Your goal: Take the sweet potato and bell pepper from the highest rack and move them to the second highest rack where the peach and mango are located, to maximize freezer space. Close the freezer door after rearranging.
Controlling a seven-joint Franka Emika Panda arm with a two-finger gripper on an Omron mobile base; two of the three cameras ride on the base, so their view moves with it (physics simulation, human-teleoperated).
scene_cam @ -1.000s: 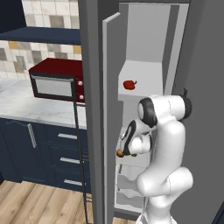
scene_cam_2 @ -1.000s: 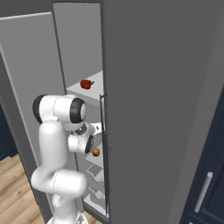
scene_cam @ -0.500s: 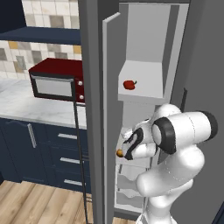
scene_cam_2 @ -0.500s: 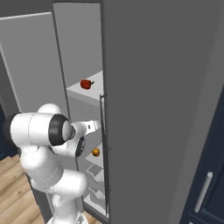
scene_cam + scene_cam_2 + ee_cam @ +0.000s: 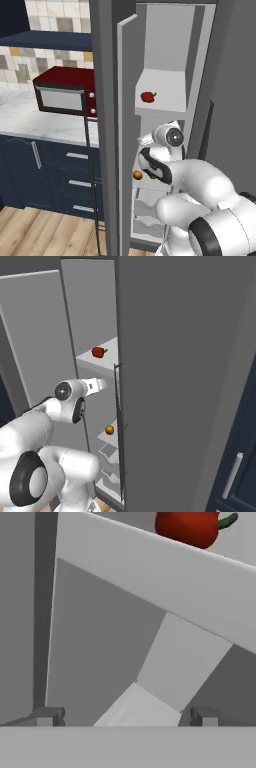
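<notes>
Red, glossy pepper (image 5: 147,96) sits alone on the top rack (image 5: 170,102), toward its left side near the front edge; green stem (image 5: 227,520) points right in the hand view. No sweet potato can be made out on that rack from these angles. One small orange fruit (image 5: 137,175) lies on the second rack below, left side; peach or mango, cannot tell which

Gripper (image 5: 127,714) sits under the top rack, looking up past the rack's front lip at the pepper. Finger tips (image 5: 47,716) stand well apart with nothing between them; jaws open and empty

Handling, judged:
- pepper likely light and hollow, skin smooth and waxy, so slippery under narrow pads
- walls firm but will give and bruise if squeezed hard; moderate force
- rounded, lobed body may roll if nudged on the flat rack
- best hold across the widest part of the body, pads on opposite flanks, below the shoulder; stem too thin and off-centre to trust
- approach needs to rise above the rack lip first, then come in level from the front

Freezer door (image 5: 126,130) stands open at left. Red microwave (image 5: 65,95) on the counter, far left

Writing: none readable anywhere, no brands or labels on freezer, microwave or produce
</notes>
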